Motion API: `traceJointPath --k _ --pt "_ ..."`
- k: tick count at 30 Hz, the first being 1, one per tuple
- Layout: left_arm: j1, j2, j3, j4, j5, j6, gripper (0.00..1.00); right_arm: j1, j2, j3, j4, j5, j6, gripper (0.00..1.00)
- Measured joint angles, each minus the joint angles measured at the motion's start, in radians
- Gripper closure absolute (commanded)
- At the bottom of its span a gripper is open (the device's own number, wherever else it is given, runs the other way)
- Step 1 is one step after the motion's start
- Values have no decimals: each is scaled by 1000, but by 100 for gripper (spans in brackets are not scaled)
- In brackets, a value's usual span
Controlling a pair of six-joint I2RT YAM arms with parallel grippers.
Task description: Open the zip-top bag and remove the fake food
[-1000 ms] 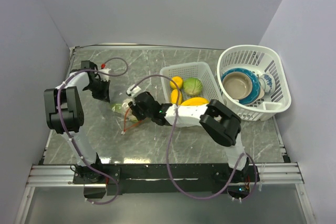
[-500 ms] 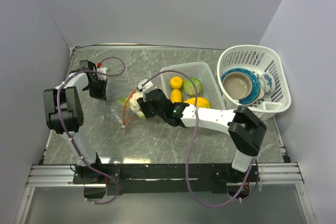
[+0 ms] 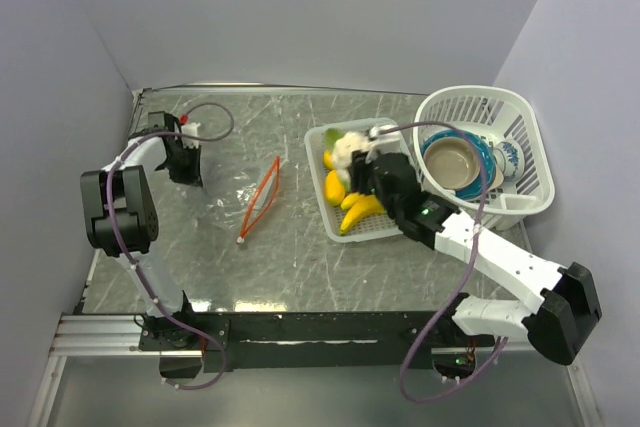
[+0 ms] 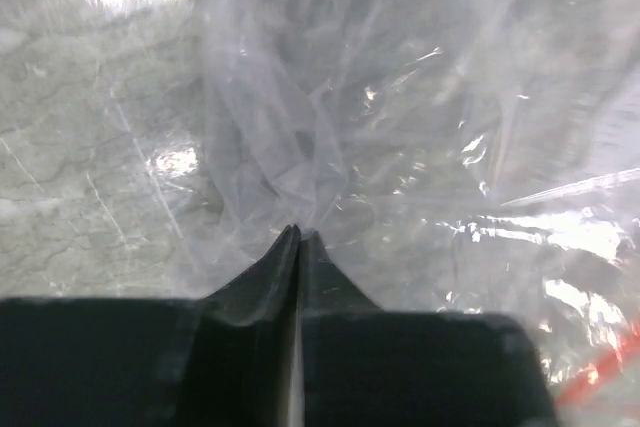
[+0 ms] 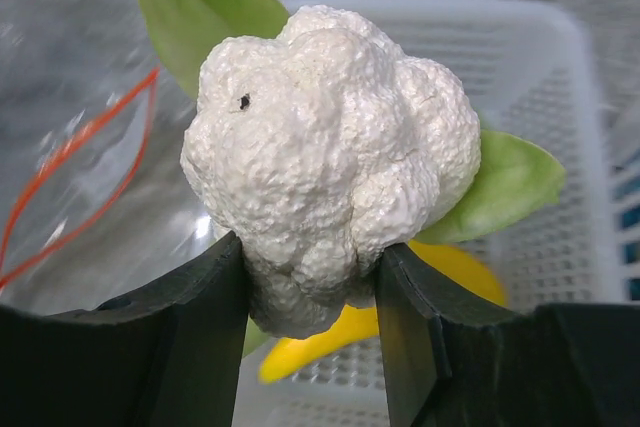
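Cauliflower (image 5: 330, 157): gripped in our right pincer (image 5: 312, 252), basket (image 5: 480, 9) beneath; our left pincer (image 4: 298, 239) pinches the zip-top bag (image 4: 400, 127), seemingly empty; release left to do.

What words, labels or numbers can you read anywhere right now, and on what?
None can be read: no print shows on the bag, the cauliflower, the white basket or the round basket. The blue marks on the dishes inside the round one are too small to tell.

Crinkly glossy bag (image 4: 400, 147), bumpy matt cauliflower (image 5: 330, 187)
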Motion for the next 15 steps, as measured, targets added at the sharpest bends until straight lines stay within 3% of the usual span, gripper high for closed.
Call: traceJointPath --k 2,3,4,5,6,10,15 --pt "0 -26 19 -12 29 -20 71 -62 -3 0 16 38 15 62" --pt "-1 -45 29 -16 42 -27 62 -80 6 0 16 48 23 50" --pt "-1 -71 45 -23 53 -38 42 -93 17 -1 16 55 30 39" --pt "-1 -97 66 -28 64 -46 34 -100 31 -3 15 56 38 25" --pt "-1 -121 90 -30 73 -52 29 -107 41 -5 14 56 51 3" --pt "-2 -201 212 -28 125 -83 1 -138 100 -5 -9 51 94 0" --pt "-3 -280 246 -28 174 -109 3 -148 127 10 -73 54 137 0"
